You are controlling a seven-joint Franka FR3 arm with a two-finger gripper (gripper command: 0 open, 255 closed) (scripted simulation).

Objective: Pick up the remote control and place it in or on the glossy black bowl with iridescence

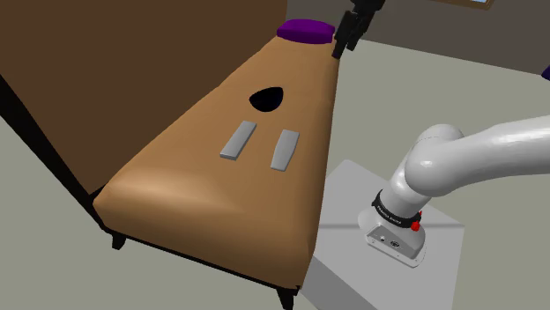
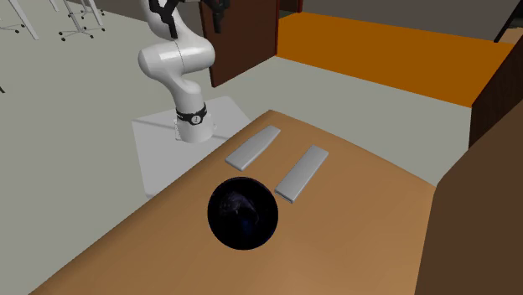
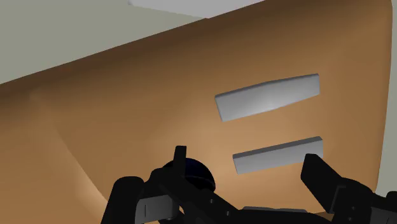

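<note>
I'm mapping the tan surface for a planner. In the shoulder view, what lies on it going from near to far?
left grey bar and right grey bar, side by side → black bowl → purple rounded object at the far end.

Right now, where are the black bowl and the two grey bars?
black bowl (image 2: 242, 214), second exterior view, its dark middle
first grey bar (image 2: 253, 147), second exterior view's left, top face centre
second grey bar (image 2: 302, 173), same view's right, top face centre

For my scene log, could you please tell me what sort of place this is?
Likely a room in a home: a padded tan bench, a purple cushion at its end, and wheeled chair bases.
</note>
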